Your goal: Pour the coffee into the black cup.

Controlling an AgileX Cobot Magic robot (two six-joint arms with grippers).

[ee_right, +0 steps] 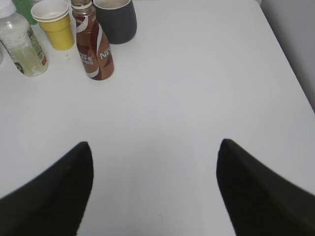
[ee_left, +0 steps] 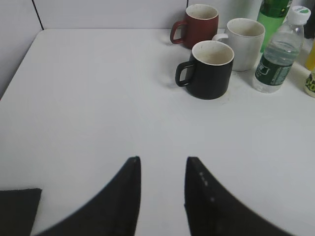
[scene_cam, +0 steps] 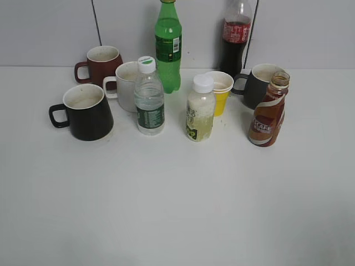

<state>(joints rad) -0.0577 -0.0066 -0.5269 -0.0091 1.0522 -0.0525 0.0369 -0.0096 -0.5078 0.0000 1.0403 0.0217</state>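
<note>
While both arms hang back over bare tabletop, the coffee bottle point(scene_cam: 268, 112) stands upright at the right end of the cluster on the white table point(scene_cam: 177, 205), capless, just in front of a dark grey mug point(scene_cam: 256, 84). The black cup point(scene_cam: 84, 111) sits at the far left, handle pointing left, off-white inside showing.

Between the two stand a clear water bottle point(scene_cam: 148, 97) with a white cap and a pale juice bottle point(scene_cam: 199, 110), also white-capped, both upright in the front row. Behind the juice bottle is a yellow paper cup point(scene_cam: 221, 92). A white mug point(scene_cam: 126, 85) sits just behind and right of the black cup, nearly touching it, and a maroon mug point(scene_cam: 101, 64) stands behind it. Against the wall rise a green soda bottle point(scene_cam: 168, 44) and a tall cola bottle point(scene_cam: 236, 36).

Counted: four mugs, one paper cup, five bottles.

The left gripper point(ee_left: 162, 169) has its fingers a narrow gap apart with nothing between them; the black cup lies ahead and to the right in its view. The right gripper point(ee_right: 155, 157) has its fingers spread wide, empty, with the coffee bottle ahead at upper left.
</note>
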